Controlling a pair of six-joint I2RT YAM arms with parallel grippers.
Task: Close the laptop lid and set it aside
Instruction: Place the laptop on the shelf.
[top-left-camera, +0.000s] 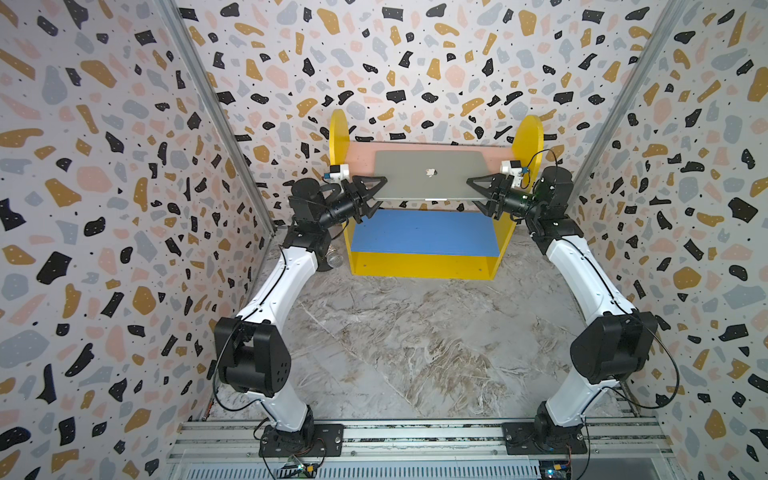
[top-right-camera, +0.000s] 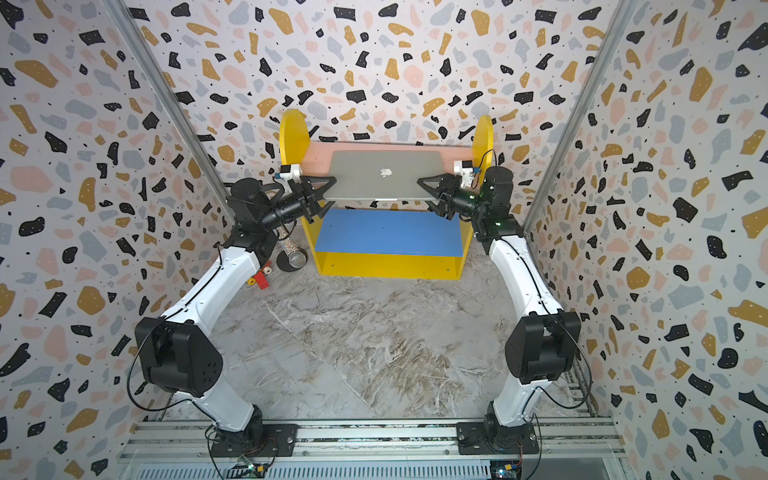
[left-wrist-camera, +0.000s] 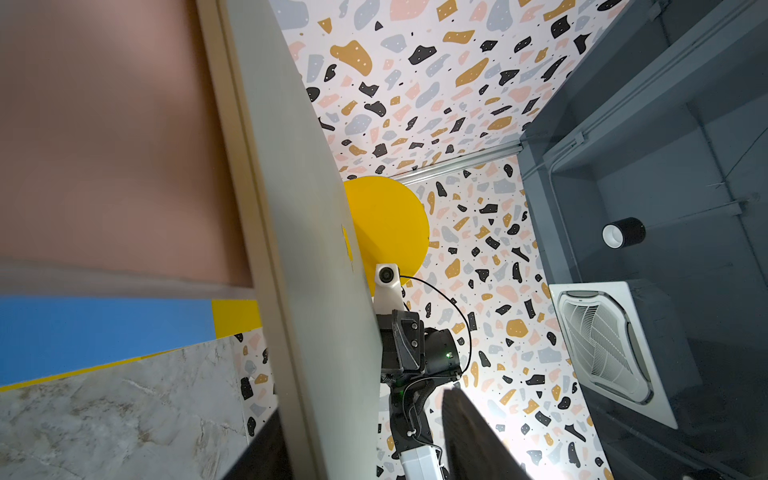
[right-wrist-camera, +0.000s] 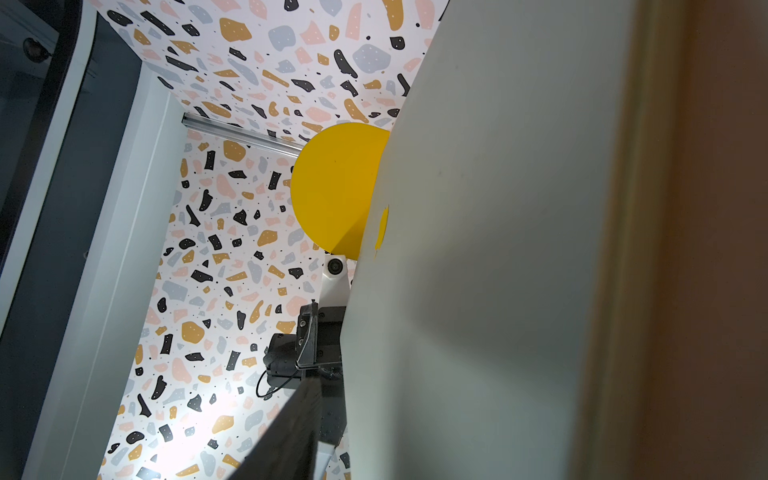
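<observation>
Both top views: the laptop (top-left-camera: 407, 178) (top-right-camera: 365, 183) lies shut on the pink top board (top-left-camera: 359, 154) of the yellow shelf unit (top-left-camera: 424, 266). The left gripper (top-left-camera: 380, 194) straddles one side edge and the right gripper (top-left-camera: 473, 195) the other, jaws spread, gripping nothing. In the left wrist view there's a gap between one finger (left-wrist-camera: 469, 436) and the laptop lid (left-wrist-camera: 316, 249).

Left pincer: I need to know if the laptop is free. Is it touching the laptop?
Cannot tell. Left wrist view: of the left pincer, one finger clears the laptop; the other borders its underside, neither gap nor contact plain.
</observation>
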